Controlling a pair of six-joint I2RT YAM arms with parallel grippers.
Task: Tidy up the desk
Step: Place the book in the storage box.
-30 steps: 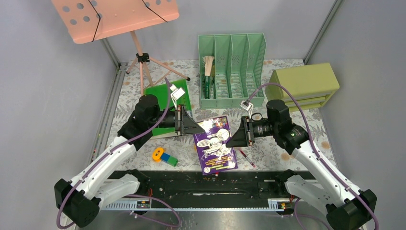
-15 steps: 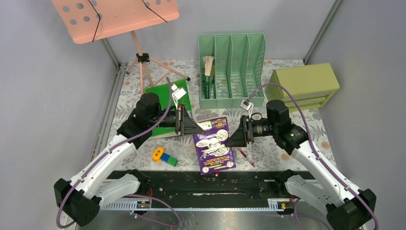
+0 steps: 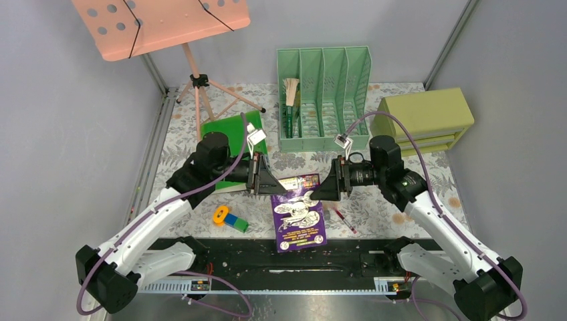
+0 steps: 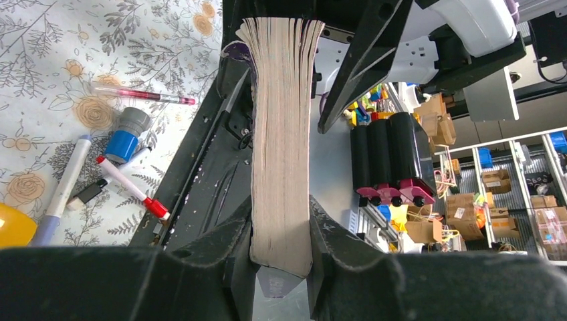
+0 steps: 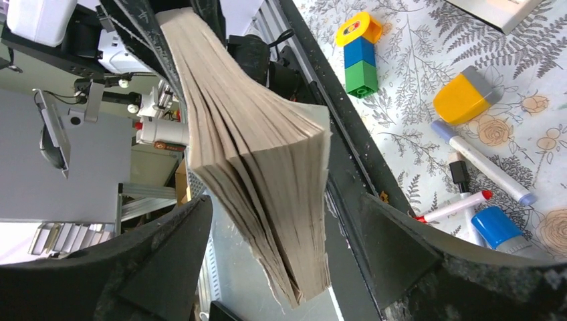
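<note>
A purple paperback book (image 3: 299, 212) hangs over the near part of the flower-printed desk (image 3: 384, 204), far edge up, tilted down toward the black front rail. My left gripper (image 3: 275, 184) is shut on its far left corner; the left wrist view shows the page block (image 4: 281, 147) pinched tight in the left gripper (image 4: 281, 254). My right gripper (image 3: 319, 190) is open at the far right corner. In the right wrist view the fanned pages (image 5: 257, 154) pass through the right gripper (image 5: 284, 207) with gaps on both sides.
A green file rack (image 3: 324, 100) stands at the back, an olive drawer box (image 3: 423, 117) at the right, a pink music stand (image 3: 160, 23) at the back left. A green notebook (image 3: 231, 134), toy bricks (image 3: 231, 219), a red pen (image 3: 345, 219) and markers (image 4: 127, 184) lie around.
My right gripper has opened and let go of the book. The book now hangs from the left gripper alone, straighter and steeper. My right gripper has moved slightly away from the front rail, my left slightly toward it.
</note>
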